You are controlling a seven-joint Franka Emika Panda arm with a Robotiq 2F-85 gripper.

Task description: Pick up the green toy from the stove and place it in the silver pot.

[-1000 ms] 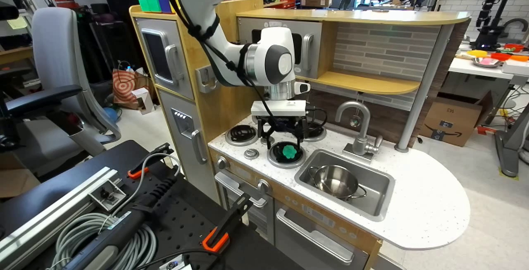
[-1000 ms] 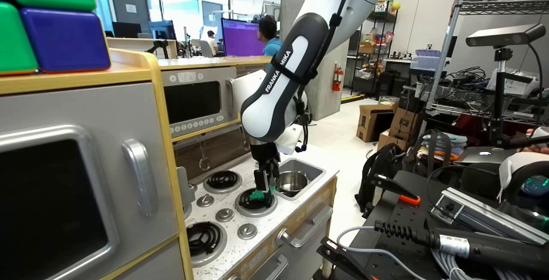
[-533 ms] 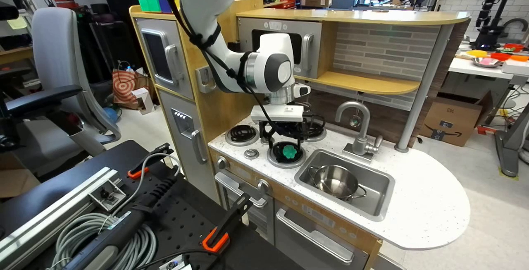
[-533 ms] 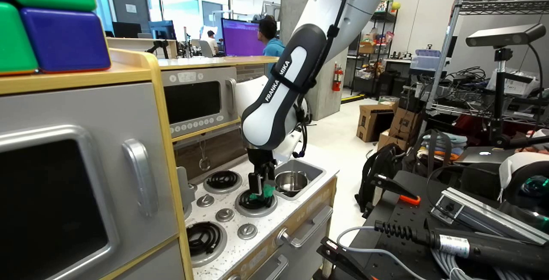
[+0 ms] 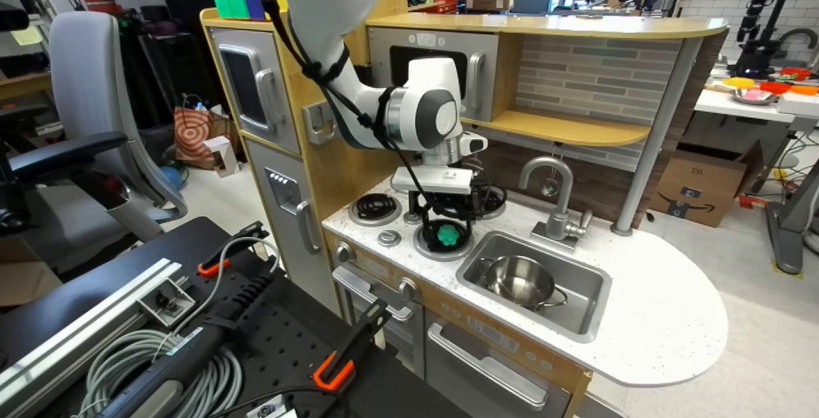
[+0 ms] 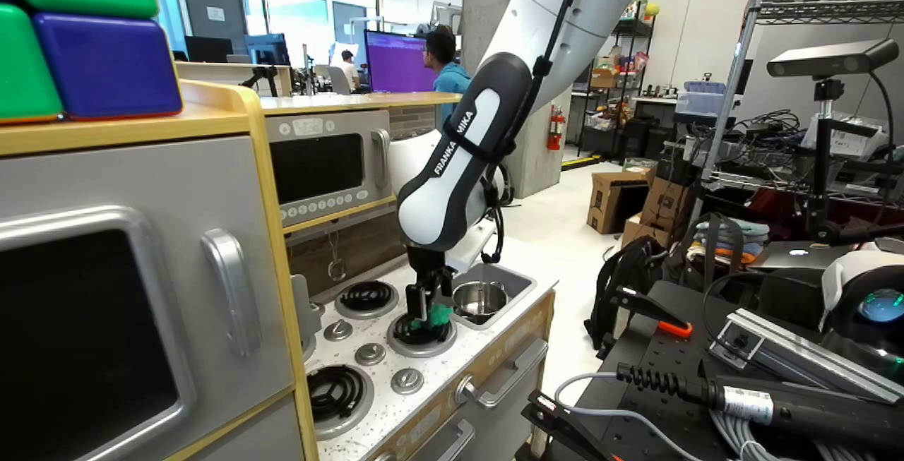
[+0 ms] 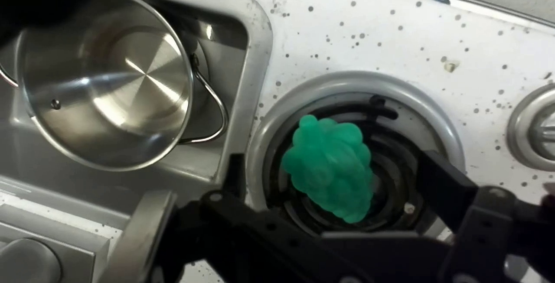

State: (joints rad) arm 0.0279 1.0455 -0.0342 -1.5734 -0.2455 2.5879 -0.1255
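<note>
The green toy (image 5: 448,235) is lumpy and lies on the burner closest to the sink on the white stove (image 5: 365,231). It shows partly behind a finger in an exterior view (image 6: 439,315) and fully in the wrist view (image 7: 331,170). My gripper (image 7: 341,168) is open, pointing down, with one finger on each side of the toy and gaps between. It also shows low over that burner in both exterior views (image 5: 446,227) (image 6: 432,302). The silver pot (image 5: 519,280) stands upright and empty in the sink beside the stove; it also shows in the wrist view (image 7: 108,79).
The rectangular sink (image 5: 595,296) has a raised rim, and a faucet (image 5: 560,213) rises behind it. Stove knobs (image 5: 389,237) stick up between burners. A tall cabinet (image 5: 349,117) and a microwave (image 5: 416,66) stand beside and behind the arm. A black table (image 5: 275,347) holds clamps and cables.
My gripper has come down over the burner, so its fingers now stand lower around the green toy. The toy and the silver pot have not moved.
</note>
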